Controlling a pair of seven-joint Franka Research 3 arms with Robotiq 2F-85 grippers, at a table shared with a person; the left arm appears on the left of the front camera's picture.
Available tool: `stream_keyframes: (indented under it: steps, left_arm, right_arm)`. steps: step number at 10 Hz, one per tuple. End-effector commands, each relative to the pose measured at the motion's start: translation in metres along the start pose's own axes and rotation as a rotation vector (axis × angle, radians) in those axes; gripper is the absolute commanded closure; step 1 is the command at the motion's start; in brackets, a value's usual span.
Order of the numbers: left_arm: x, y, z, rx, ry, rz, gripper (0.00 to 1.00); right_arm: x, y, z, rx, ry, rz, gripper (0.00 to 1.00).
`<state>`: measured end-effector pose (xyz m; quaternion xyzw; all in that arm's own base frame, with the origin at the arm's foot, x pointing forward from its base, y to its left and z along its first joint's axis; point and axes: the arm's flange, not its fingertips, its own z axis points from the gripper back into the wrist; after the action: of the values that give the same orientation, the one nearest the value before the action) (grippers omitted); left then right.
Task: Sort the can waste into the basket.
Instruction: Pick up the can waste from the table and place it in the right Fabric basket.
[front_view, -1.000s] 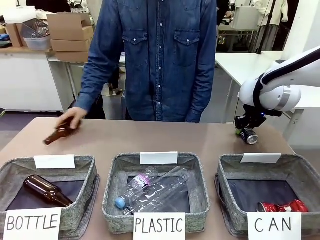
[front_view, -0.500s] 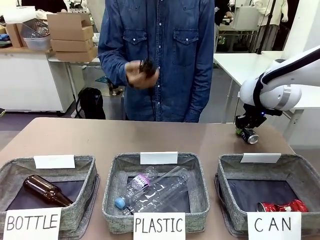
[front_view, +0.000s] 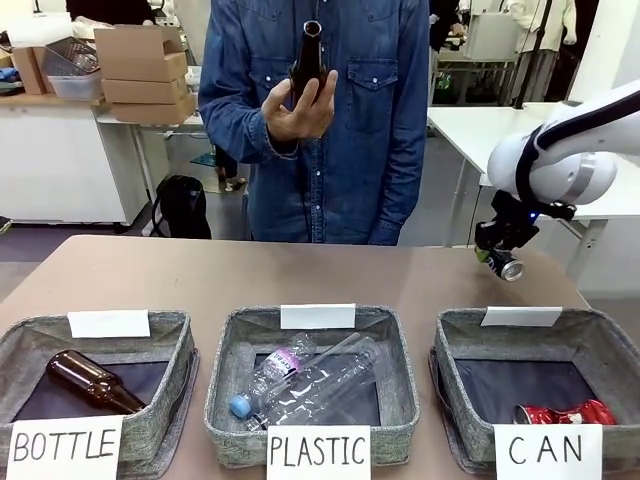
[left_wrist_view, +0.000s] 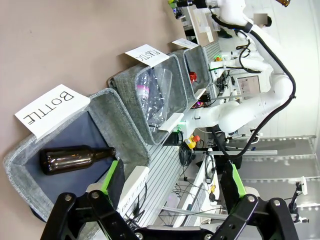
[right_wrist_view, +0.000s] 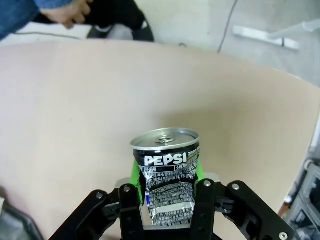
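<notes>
My right gripper (front_view: 503, 259) is shut on the black can (front_view: 507, 267), which hangs just above the table beyond the far edge of the CAN basket (front_view: 610, 345). In the right wrist view the black can (right_wrist_view: 166, 172) sits squeezed between the green pads (right_wrist_view: 133, 172), its silver top in view. A crushed red can (front_view: 565, 413) lies in the CAN basket's front right corner. My left gripper (left_wrist_view: 172, 182) is open with nothing between its fingers, hovering over the near edge of the BOTTLE basket (left_wrist_view: 127, 130).
The person at the far side holds a brown bottle (front_view: 307, 65) up at chest height. The BOTTLE basket (front_view: 170, 335) holds one brown bottle (front_view: 92, 381). The PLASTIC basket (front_view: 395, 350) holds clear plastic bottles (front_view: 305, 385).
My right gripper has lifted the black can slightly off the table. The person picked the brown bottle up from the table's left and raised it to chest height.
</notes>
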<state>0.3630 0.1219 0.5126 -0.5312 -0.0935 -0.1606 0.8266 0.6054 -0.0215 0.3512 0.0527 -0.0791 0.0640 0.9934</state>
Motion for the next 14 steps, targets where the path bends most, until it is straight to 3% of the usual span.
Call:
stream_keyframes:
  steps: [1,2,5,8,11,14]
  left_arm:
    - [-0.002,-0.003,0.0,0.007,0.002,0.004,0.0]
    - [-0.002,-0.003,0.0,0.007,0.002,0.004,0.0]
    - [-0.002,-0.003,0.0,0.007,0.002,0.004,0.0]
    - [-0.002,-0.003,0.0,0.007,0.002,0.004,0.0]
    - [-0.002,-0.003,0.0,0.007,0.002,0.004,0.0]
    - [-0.002,-0.003,0.0,0.007,0.002,0.004,0.0]
  right_arm:
    - [-0.026,-0.002,0.032,0.011,0.029,0.019,1.0]
    - [-0.039,0.002,0.05,0.008,0.045,0.037,1.0]
    - [-0.128,0.031,0.128,0.106,0.069,0.331,1.0]
    - [-0.223,0.059,0.161,0.329,0.105,0.838,1.0]
    - [-0.257,0.066,0.165,0.455,0.178,1.125,1.0]
    - [-0.256,0.066,0.166,0.445,0.156,1.138,1.0]
